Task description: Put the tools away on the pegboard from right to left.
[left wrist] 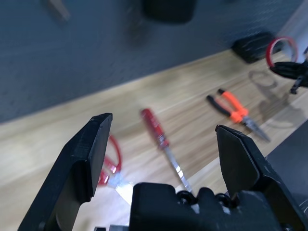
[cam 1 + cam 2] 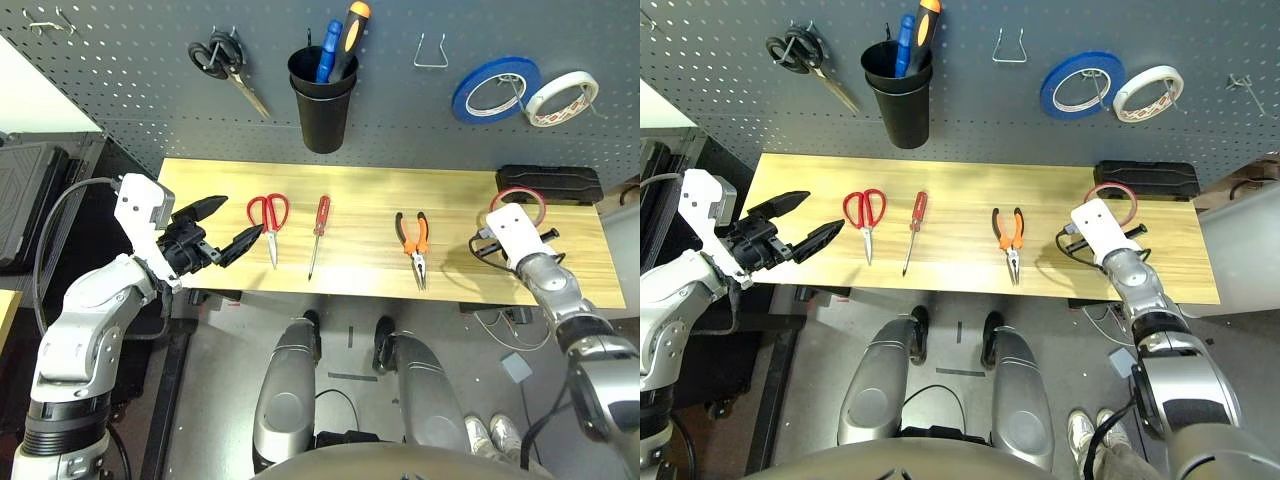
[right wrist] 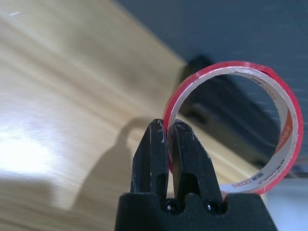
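My right gripper (image 3: 167,126) is shut on the rim of the thin red tape ring (image 3: 284,125), which it holds upright over the table's right end, in front of a black case. That ring (image 2: 520,194) shows just beyond my right wrist. On the wooden table lie, from right to left, the orange-and-black pliers (image 2: 414,240), the red-handled screwdriver (image 2: 319,225) and the red-handled scissors (image 2: 268,215). My left gripper (image 2: 240,217) hovers open just left of the scissors, holding nothing. The pegboard (image 2: 120,80) rises behind the table.
On the pegboard hang black-handled scissors (image 2: 222,58), a black cup (image 2: 323,100) with two tool handles in it, a bare metal hook (image 2: 430,50), a blue tape roll (image 2: 495,88) and a white one (image 2: 562,97). The black case (image 2: 548,183) lies at the table's back right.
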`<state>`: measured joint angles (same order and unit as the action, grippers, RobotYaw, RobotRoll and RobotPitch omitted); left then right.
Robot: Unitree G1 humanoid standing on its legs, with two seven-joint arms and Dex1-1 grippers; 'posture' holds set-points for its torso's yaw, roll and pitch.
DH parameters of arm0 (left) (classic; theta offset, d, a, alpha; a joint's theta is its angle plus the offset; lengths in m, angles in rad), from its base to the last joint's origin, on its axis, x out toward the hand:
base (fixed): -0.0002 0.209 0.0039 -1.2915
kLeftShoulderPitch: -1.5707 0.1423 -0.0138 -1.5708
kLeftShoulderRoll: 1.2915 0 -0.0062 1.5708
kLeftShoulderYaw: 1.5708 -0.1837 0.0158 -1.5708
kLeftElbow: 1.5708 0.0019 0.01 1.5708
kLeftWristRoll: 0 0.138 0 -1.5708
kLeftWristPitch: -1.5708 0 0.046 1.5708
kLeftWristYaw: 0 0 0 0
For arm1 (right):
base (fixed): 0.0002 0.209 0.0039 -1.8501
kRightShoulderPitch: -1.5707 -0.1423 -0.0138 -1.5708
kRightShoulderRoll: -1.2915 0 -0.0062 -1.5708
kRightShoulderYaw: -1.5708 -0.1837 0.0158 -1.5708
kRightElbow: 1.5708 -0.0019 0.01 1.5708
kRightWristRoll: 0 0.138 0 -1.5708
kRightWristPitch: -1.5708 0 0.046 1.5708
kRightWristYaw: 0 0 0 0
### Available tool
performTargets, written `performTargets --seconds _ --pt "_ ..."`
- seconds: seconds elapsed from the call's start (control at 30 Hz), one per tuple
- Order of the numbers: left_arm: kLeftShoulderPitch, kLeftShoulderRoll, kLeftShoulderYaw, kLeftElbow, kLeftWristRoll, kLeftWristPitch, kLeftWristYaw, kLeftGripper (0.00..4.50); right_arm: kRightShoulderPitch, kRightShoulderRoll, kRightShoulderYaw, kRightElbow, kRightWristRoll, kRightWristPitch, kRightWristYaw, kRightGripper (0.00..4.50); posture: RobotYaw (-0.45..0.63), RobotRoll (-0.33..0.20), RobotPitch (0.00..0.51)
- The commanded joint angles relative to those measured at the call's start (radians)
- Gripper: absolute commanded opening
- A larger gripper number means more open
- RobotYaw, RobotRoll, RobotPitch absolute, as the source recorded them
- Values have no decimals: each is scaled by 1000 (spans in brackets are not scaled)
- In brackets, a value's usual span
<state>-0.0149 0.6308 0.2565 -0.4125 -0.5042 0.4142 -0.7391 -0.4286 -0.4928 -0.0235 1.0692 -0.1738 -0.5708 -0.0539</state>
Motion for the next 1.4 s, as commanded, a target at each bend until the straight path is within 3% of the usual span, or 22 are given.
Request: performTargets --seconds 0.03,0.23,0.5,0.93,1.4 --pt "32 -13 12 -55 -55 -18 -28 4500 46 3 -27 -1 -7 -84 -100 29 332 0 276" --pt "36 -28 19 -108 -109 -46 -32 4500 64 -21 -40 26 -29 -153 -213 29 335 0 268" --pt "19 -50 19 -175 -173 -68 -10 4500 24 -86 -73 76 -18 -200 -251 29 334 0 257" --pt "-46 -38 -76 -201 -153 -86 -26 4500 -31 -149 -127 100 27 -282 -173 29 305 0 265" --pt "-81 -31 -112 -168 -128 -104 -36 4500 -189 -205 -176 142 87 -218 -87 29 292 0 260"
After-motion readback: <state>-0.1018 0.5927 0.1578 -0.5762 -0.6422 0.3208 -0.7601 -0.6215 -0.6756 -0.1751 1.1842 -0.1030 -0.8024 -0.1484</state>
